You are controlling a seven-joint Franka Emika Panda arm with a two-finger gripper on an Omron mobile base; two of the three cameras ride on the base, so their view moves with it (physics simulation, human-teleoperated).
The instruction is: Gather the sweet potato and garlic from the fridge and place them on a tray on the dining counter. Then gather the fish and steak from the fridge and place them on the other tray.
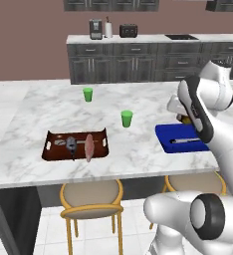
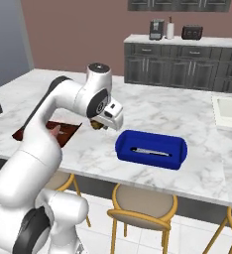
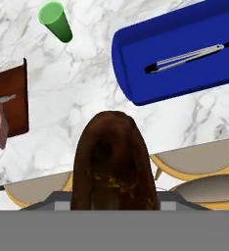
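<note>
On the marbled dining counter (image 1: 34,124), near its front edge, lie two trays well apart. Toward the left sits the brown tray (image 1: 51,144), holding a slim grey fish (image 1: 70,145) and a pink steak (image 1: 90,147) side by side, both lying lengthwise front to back. Toward the right sits the blue tray (image 2: 152,149), with a slender silver and black utensil (image 2: 148,151) lying flat inside it. Between the trays, slightly further back, stands a green cup (image 1: 126,118); a second green cup (image 1: 87,94) stands further back toward the far edge. The white arm bends over the counter, and its gripper (image 2: 99,124) hangs above the marble just beside the left end of the blue tray. From the hand camera, a dark brown, rounded sweet potato (image 3: 114,162) sits clamped between the fingers, with the blue tray up and to the right and the counter's front edge below it. Under that front edge stand stools (image 1: 91,196) with tan seats and yellow frames. Along the back wall runs a dark grey cabinet run (image 1: 138,62) carrying a coffee machine (image 1: 95,29) and a toaster (image 1: 128,31).
</note>
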